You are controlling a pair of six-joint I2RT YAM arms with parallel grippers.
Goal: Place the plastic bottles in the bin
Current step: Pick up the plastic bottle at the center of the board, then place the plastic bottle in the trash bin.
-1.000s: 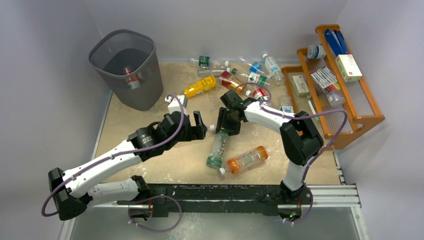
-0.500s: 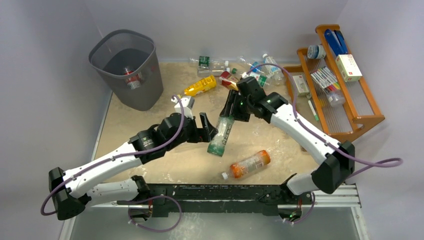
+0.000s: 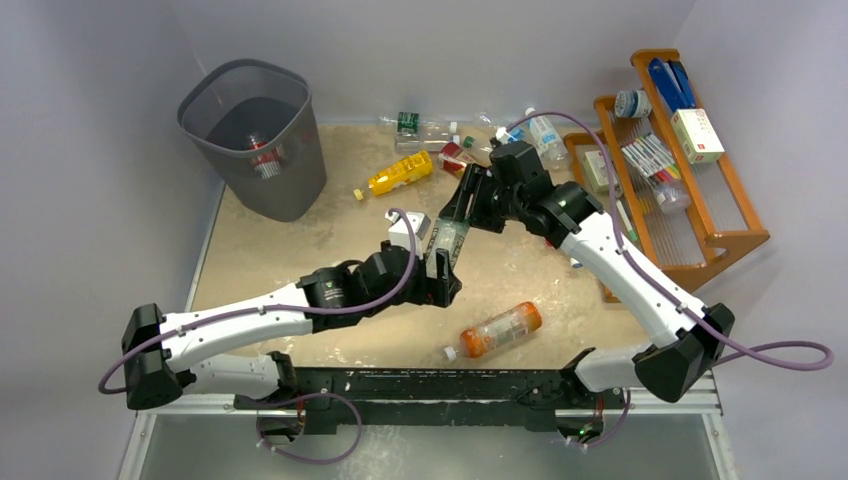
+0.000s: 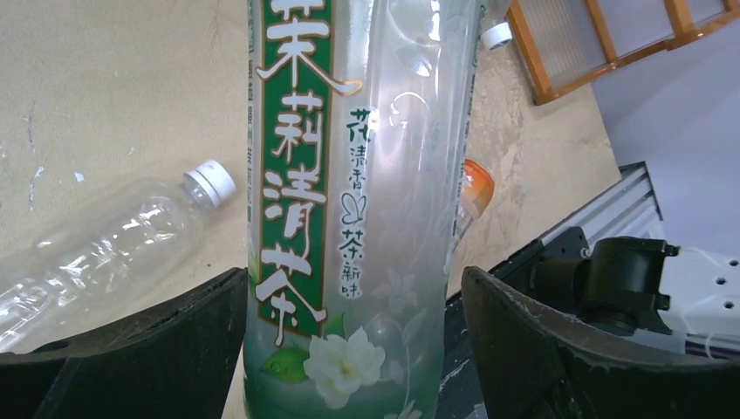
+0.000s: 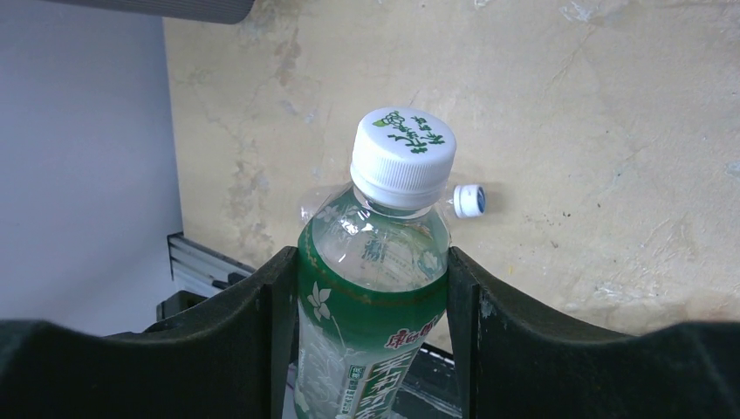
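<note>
Sandy table, grey bin at the far-left corner with a red-label bottle inside. Orange bottle lying near the front edge. Green-label bottle up off the table mid-scene, pinched near the cap end by right claw. Left claw straddling its lower half, can't tell if actually squeezing.

Your left arm lies low, reaching from the near left corner toward the middle of the desk. The left gripper is spread wide, one finger on each side of the lower body of a bottle. Your right arm juts its elbow toward the right edge near its base, then runs long toward the far middle. The right gripper is clamped on the same bottle, just below the cap.
</note>
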